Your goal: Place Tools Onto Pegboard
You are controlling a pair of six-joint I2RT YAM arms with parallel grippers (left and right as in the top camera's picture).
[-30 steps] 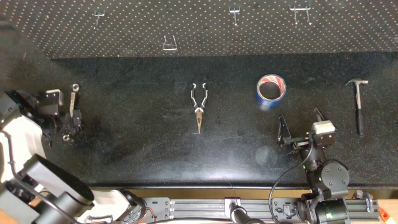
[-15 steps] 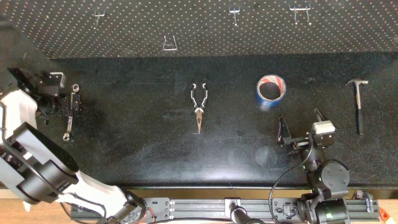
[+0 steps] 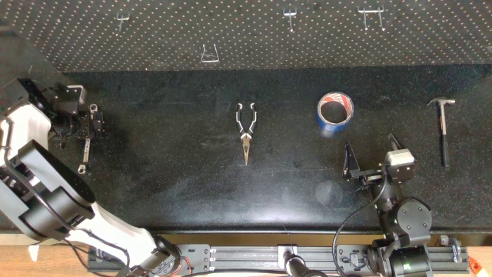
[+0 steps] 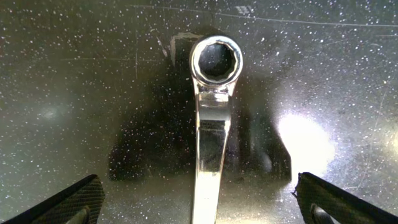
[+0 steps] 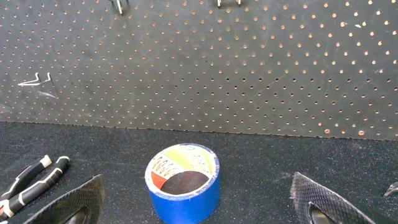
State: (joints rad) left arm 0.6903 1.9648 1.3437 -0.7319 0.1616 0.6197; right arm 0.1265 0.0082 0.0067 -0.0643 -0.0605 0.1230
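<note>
The shiny steel wrench [image 4: 210, 143] lies on the black counter [image 3: 184, 185], ring end toward the perforated pegboard [image 3: 307, 35]. The left gripper [image 4: 202, 202] straddles its shaft, jaws wide, clear of it.

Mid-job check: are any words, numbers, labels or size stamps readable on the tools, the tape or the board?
No text can be read.
On the tape roll: coloured print inside the core, too blurred to read.
On the wrench: no stamp shows on the visible shank or ring end.
On the pliers, hammer and pegboard: no markings visible.
</note>
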